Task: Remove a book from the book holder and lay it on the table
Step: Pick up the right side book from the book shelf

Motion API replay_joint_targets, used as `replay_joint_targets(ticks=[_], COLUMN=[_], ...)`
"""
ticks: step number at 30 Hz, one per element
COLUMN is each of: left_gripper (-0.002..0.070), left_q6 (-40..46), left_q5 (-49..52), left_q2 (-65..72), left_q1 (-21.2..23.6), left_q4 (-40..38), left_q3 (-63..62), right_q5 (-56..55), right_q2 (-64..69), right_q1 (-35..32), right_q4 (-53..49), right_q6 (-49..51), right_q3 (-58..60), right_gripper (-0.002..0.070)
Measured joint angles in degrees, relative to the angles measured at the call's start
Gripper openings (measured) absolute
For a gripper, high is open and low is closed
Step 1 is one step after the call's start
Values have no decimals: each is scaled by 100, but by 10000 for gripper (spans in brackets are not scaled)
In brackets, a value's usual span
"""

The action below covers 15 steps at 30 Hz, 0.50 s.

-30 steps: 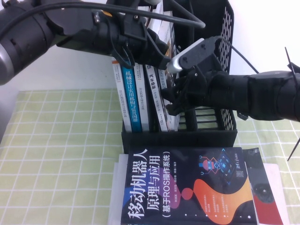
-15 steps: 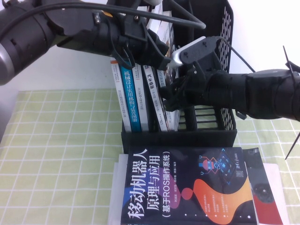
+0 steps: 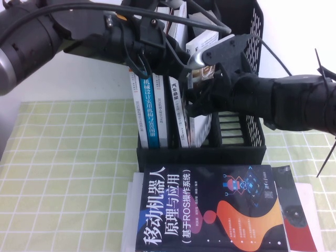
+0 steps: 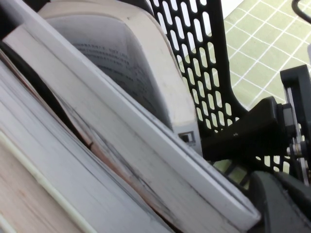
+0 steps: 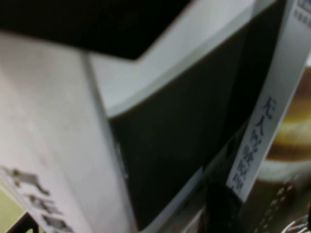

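Green checked table (image 3: 63, 173) w/ white wall behind; book holder (image 3: 252, 68) is set far-centre, slotted sides visible. A navy book (image 3: 210, 210) is laid flat near the holder's front edge, another book partly under it.

Right gripper (image 3: 197, 86) is reached in from the right at the holder's mid section and appears clamped on the book (image 3: 202, 47), white-spined, which is raised and tilted above its neighbours, lower part still inside the compartment. Grip looks to be on the edge only; jaw contact is hidden by the arm, so hold is judged, not confirmed.

Left gripper (image 3: 176, 58) is pushed in from the left against the upper part of the standing books; open/closed can't be told.

Risks:
- Edge grip on a thin paperback → cover flex, slip or peel-out if it is pulled fast.
- Neighbour books dragged up by friction if left arm's bracing is released early.
- Book corner snagged on holder wall/slots if lift path is tilted.
- Landing spot near holder is occupied by navy book → stacked drop or slide-off.
- Arm-arm contact, both wrists being v. close.
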Motion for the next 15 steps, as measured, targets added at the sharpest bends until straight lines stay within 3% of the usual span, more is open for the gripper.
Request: replay_joint_targets(ticks=[15], left_gripper=[-3], left_q6=[0], left_q5=[12], left_q2=[0], left_q1=[0], left_q4=[0], left_q3=[0], right_q5=[-468], right_q2=[-1238], right_q1=[-97], right_q4=[22], right_q6=[118], right_q3=[235], right_gripper=[347])
